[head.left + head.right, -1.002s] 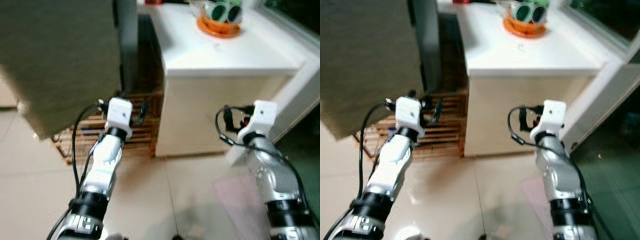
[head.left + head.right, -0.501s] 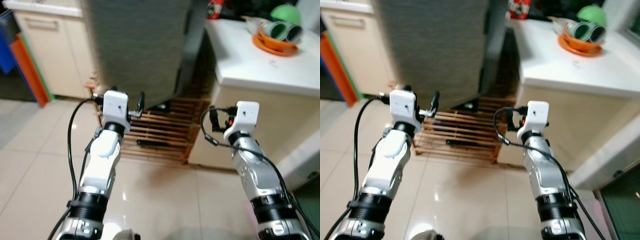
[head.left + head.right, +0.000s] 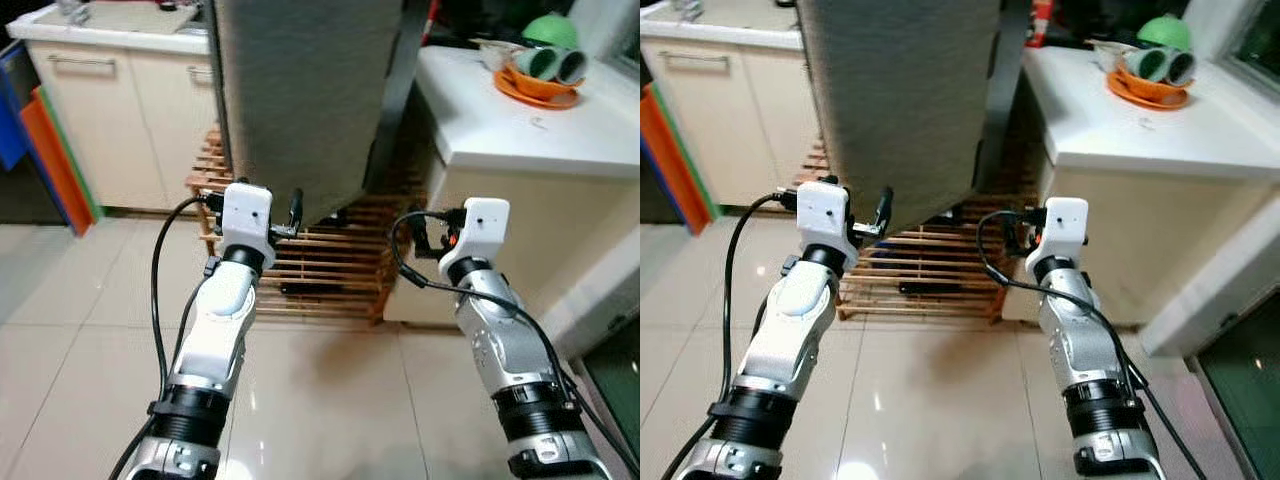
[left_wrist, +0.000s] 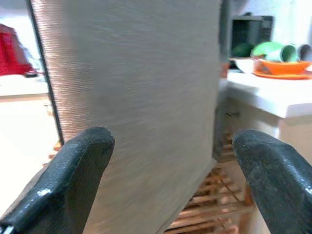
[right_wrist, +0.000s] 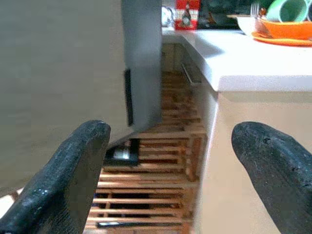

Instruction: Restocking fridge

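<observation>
I am holding my left gripper (image 4: 170,185) and my right gripper (image 5: 170,180) raised before me, both spread wide and carrying nothing. Just beyond them, a slatted wooden rack (image 3: 320,275) is sitting on the floor under the grey fridge (image 3: 300,90), whose door is facing me. I judge I am turning left towards it; next comes finding the door's edge to pull. To my right, an orange plate of green cups (image 3: 540,75) is resting on the white counter (image 3: 510,130). The fridge's top and handle are cut off.

left gripper (image 4: 168,170) raised, jaws apart | right gripper (image 5: 170,170) raised, jaws apart
</observation>
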Available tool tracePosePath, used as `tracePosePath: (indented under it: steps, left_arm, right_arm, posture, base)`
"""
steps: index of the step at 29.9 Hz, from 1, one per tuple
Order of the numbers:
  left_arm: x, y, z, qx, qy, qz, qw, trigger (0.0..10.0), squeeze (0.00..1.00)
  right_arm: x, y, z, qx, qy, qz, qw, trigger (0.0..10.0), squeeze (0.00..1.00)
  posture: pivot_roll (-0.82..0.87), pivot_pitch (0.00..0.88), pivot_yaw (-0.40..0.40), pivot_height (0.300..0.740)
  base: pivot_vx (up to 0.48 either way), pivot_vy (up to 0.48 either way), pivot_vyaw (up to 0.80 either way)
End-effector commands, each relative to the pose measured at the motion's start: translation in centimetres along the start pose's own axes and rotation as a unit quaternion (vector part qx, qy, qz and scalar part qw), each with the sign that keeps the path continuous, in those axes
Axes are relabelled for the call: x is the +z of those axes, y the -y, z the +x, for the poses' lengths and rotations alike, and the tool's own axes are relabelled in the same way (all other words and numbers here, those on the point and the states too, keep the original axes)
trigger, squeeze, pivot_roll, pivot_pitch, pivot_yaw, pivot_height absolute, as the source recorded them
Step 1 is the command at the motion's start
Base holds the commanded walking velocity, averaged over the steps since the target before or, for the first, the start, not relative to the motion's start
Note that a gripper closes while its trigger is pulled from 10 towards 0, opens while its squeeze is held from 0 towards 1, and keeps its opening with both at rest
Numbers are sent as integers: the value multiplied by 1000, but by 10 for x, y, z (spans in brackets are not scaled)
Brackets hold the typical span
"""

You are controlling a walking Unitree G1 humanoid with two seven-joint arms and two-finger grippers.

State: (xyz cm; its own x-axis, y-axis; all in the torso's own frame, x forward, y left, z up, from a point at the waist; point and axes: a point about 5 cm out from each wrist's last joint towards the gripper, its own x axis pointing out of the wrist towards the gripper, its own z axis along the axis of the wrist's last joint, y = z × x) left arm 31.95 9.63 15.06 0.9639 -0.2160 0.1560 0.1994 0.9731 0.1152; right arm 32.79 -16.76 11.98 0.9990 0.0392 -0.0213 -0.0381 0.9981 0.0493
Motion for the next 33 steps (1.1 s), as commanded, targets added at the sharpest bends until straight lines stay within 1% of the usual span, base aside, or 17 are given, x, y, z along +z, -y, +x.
tracePosePath:
  steps: [1, 4, 6, 12, 16, 18, 21, 25, 29, 33]
  left_arm:
    - [3, -8, 2, 6, 2, 5, 1000, 10000, 0]
    - [4, -7, 2, 2, 1, 11, 1000, 10000, 0]
    - [4, -6, 2, 1, 1, 9, 1000, 10000, 0]
    - [3, -6, 2, 1, -3, 9, 1000, 10000, 0]
    - [2, -8, 1, 7, -5, 10, 1000, 10000, 0]
    - [2, -8, 1, 8, -5, 3, 1000, 10000, 0]
    - [1, -9, 1, 12, -9, 10, 1000, 10000, 0]
    - [-1, -9, -1, 12, -12, 8, 1000, 10000, 0]
    - [-1, -9, -2, 14, -13, 12, 1000, 10000, 0]
    - [0, -9, -2, 15, -11, 23, 1000, 10000, 0]
  right_arm:
    - [5, -8, 3, 14, 12, 1, 1000, 10000, 0]
    - [5, -11, 5, 15, 12, 1, 1000, 10000, 0]
    - [4, -11, 5, 12, 6, 5, 1000, 10000, 0]
    - [5, -11, 6, 16, 11, 6, 1000, 10000, 0]
    - [6, -15, 7, 25, 12, 7, 1000, 10000, 0]
    - [6, -18, 8, 32, 13, 8, 999, 10000, 0]
    - [8, -23, 9, 40, 16, 11, 999, 10000, 0]
    - [13, -36, 15, 63, 25, 17, 998, 10000, 0]
    - [18, -41, 18, 71, 33, 21, 997, 10000, 0]
    - [18, -42, 15, 81, 35, 14, 996, 10000, 0]
  posture:
    - [-13, 0, -59, 740]
    - [-11, 0, -61, 740]
    - [-10, 0, -63, 740]
    - [-8, 0, -68, 740]
    - [-5, 0, -73, 740]
    - [-3, 0, -73, 740]
    - [2, 0, -75, 740]
    - [5, 0, -75, 740]
    - [16, 0, -82, 740]
    - [23, 0, -84, 740]
  base:
    - [345, 334, 475]
    - [389, 281, 471]
    - [390, 277, 0]
    - [389, 281, 0]
    - [389, 278, 0]
    - [0, 0, 0]
    - [0, 0, 0]
    - [0, 0, 0]
    - [0, 0, 0]
    - [0, 0, 0]
